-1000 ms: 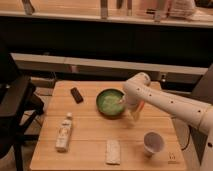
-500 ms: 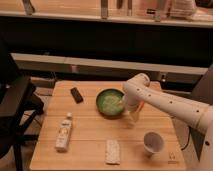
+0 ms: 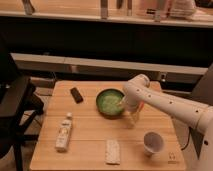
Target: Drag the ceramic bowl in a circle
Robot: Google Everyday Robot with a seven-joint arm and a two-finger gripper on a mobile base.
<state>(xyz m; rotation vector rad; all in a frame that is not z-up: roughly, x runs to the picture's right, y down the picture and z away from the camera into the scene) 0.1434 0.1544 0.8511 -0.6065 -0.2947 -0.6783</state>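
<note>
The round, shallow green ceramic bowl [image 3: 106,102], dark at the rim and paler and speckled inside, sits upright on the light wooden table [image 3: 90,131], a little below and right of the frame's centre and toward the table's far edge. The robot's white arm [image 3: 165,104] reaches in from the right edge of the frame, bends at an elbow above the bowl's right side and drops down, so the gripper [image 3: 121,104] is at the right part of the bowl, at or just inside its rim. It is not yet clamped on the rim; whether it is touching the bowl cannot be told from this view. Judging by this pose, the gripper is still open at the bowl's rim, so grasping it is the step in hand. Nothing on the table marks a path, so the course of the circle cannot be read here. Around the bowl lie a small dark rectangular block [image 3: 76,94] to the upper left, a white bottle on its side [image 3: 64,132] at lower left, a pale flat packet [image 3: 113,151] at the bottom centre and a small white cup [image 3: 153,142] at lower right, all apart from the bowl; the circle should be kept tight enough to miss them.
</note>
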